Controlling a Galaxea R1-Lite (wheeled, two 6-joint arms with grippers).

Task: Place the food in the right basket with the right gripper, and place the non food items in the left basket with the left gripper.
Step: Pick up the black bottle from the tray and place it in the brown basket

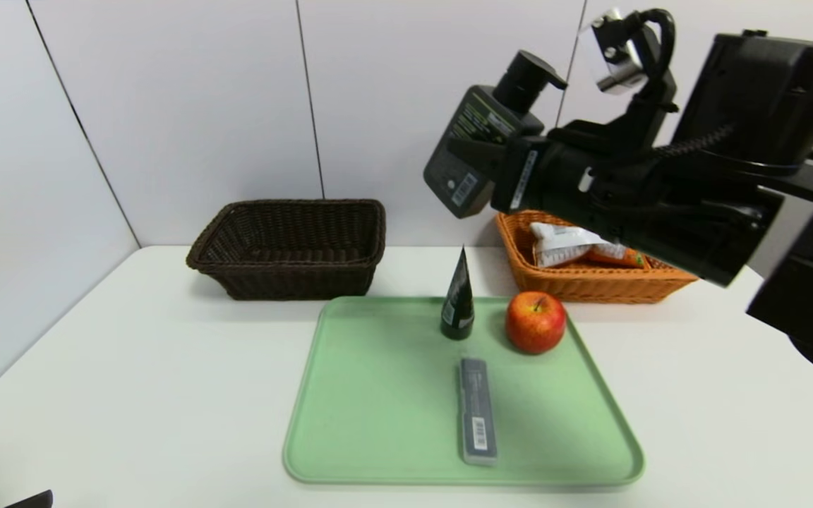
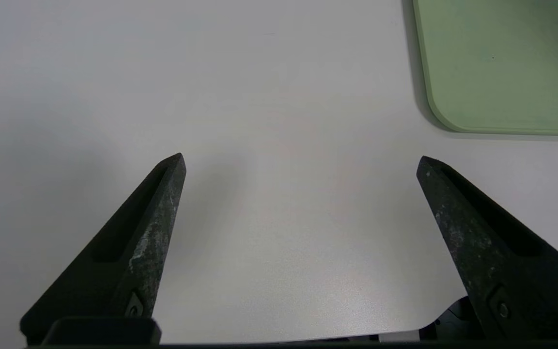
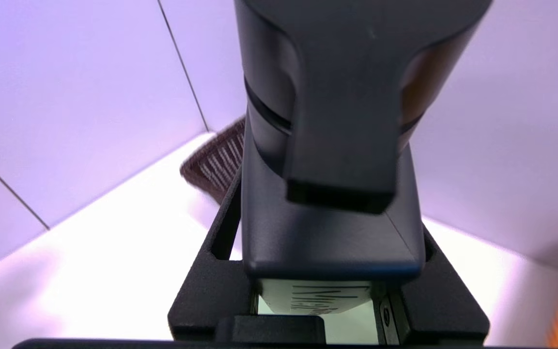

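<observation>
White wall panels (image 1: 202,106) stand behind a white surface (image 1: 166,395), where a green tray (image 1: 378,402) lies. Clock directions run from the tray's centre, twelve pointing away from the robot. At eleven o'clock sits the dark brown basket (image 1: 293,283); at one o'clock is the orange-tan basket (image 1: 597,290), with the snack packet (image 1: 565,243) inside it.

The right end effector (image 1: 473,149) grasps the black pump bottle (image 1: 480,116) across its body, raised well clear of the surface toward twelve o'clock. The bottle tilts, pump uppermost. The left end effector (image 2: 301,156) is released, its fingers wide apart over the bare surface at eight o'clock, holding nothing.

As a non-food item, the bottle belongs in the dark brown basket, though the right arm has it; a handover or a carry toward eleven o'clock seems called for. It looks stiff and perhaps fairly heavy if full, with smooth sides that could slip; gripping the flat body suits it better than the pump.

On the tray, the black tube (image 1: 458,303) stands cap down at twelve o'clock, likely soft and easily tipped: pinch it low. The apple (image 1: 536,322), at one, is round and bruisable, best cupped at its middle. The slim grey case (image 1: 477,409), near the centre, looks light and rigid; take it across its narrow width.
</observation>
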